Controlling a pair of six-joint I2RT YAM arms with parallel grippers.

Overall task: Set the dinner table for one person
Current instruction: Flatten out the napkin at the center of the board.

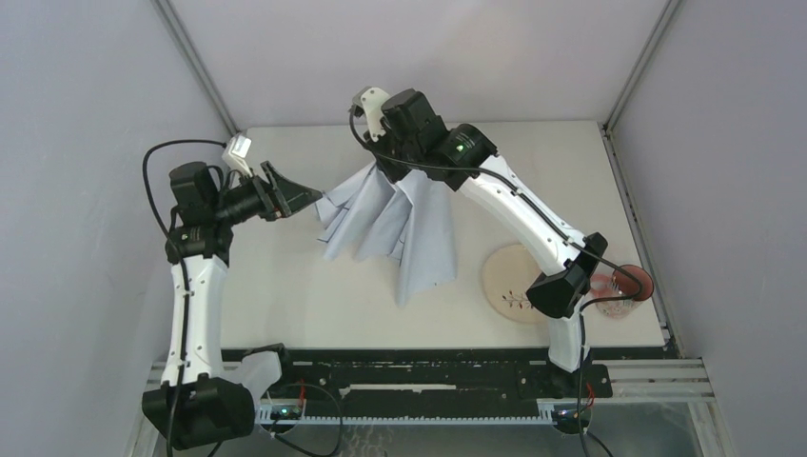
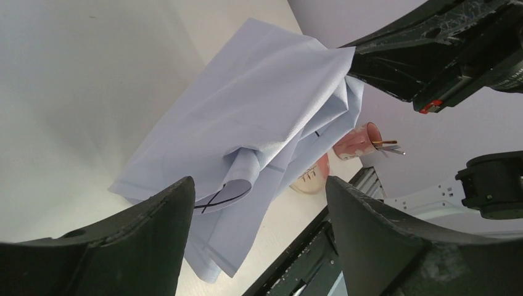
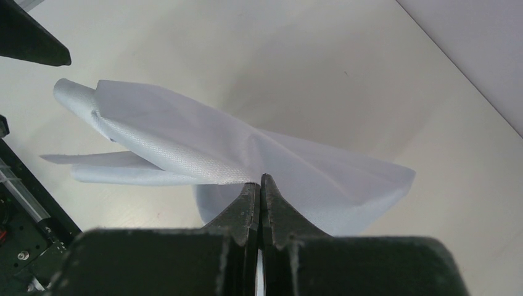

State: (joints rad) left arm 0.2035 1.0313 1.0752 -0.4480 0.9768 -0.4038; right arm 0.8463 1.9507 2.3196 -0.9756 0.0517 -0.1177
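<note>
Looking down from the top camera, I see the right gripper out over the far middle of the table, with the cloth hanging from it in several long folds that fan out toward the near side. My right wrist view settles the grip: the two jaws are pressed together on a pinch of the cloth's edge, no gap between them, and the pale-blue fabric spreads left and right from that pinch, raised above the cream tabletop with its shadow beneath. I cannot tell whether the lowest fold reaches the surface. The left gripper is raised at the left side and points toward the cloth's left edge, just beside it; I cannot tell from above whether it touches. In the left wrist view its jaws stand wide apart with nothing clamped between them, and the bunched cloth hangs beyond them, one thin dark line showing on a curled fold. The table fills the whole floor of the cell, from the arm bases at the near edge to the back wall, mostly bare and smooth. On its near right part lies a round pale plate, partly covered by the right arm's elbow, and just beside that, nearer the right edge, stands a pink cup with thin sticks poking from its mouth
</note>
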